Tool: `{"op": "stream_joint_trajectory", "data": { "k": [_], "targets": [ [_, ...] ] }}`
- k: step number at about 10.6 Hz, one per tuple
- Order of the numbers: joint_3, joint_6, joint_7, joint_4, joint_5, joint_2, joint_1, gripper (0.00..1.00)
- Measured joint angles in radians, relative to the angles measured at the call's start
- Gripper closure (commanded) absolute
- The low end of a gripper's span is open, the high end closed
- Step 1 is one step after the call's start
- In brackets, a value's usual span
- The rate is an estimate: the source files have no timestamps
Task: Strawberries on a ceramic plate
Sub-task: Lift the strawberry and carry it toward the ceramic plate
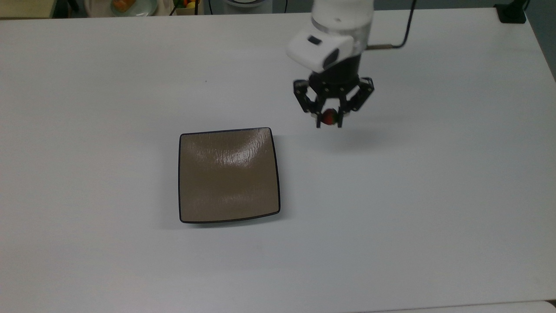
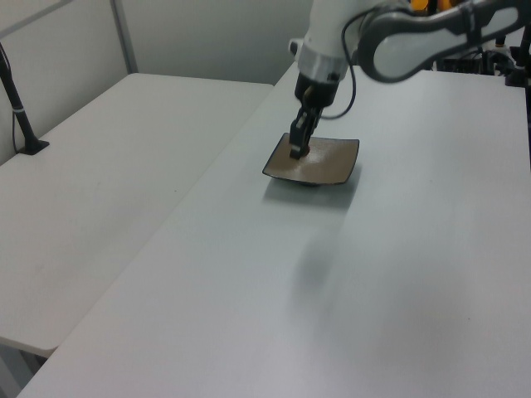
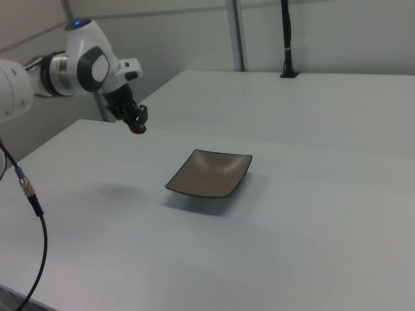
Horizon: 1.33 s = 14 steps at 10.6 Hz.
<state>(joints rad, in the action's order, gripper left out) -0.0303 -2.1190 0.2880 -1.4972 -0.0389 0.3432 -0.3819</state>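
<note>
**Strawberry held aloft beside the plate**

The gripper [image 1: 329, 118] has its two fingers closed on the strawberry [image 1: 329, 116], which shows as a red spot between the black fingertips. It hangs above the white table [image 1: 434, 195], clear of the surface, with its shadow on the tabletop. The ceramic plate [image 1: 229, 174] lies flat and bare; in the top view the strawberry is off the plate's upper right corner, probably not yet over it.

A white table [image 1: 130, 65] filled the scene, with a pale round dish [image 1: 124, 6] of orange food beyond its far edge.
</note>
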Motion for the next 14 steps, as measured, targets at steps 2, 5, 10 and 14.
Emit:
{"op": "stream_joint_trajectory", "data": {
  "k": [2, 5, 10, 14],
  "targets": [
    [-0.001, 0.067, -0.051, -0.001, 0.036, -0.054, 0.049, 0.93],
    [-0.002, 0.166, -0.239, -0.001, 0.114, -0.114, 0.137, 0.93],
    [-0.003, 0.181, -0.462, -0.020, 0.124, -0.119, 0.250, 0.91],
    [-0.004, 0.111, -0.497, -0.051, 0.124, -0.063, 0.311, 0.91]
  ]
}}
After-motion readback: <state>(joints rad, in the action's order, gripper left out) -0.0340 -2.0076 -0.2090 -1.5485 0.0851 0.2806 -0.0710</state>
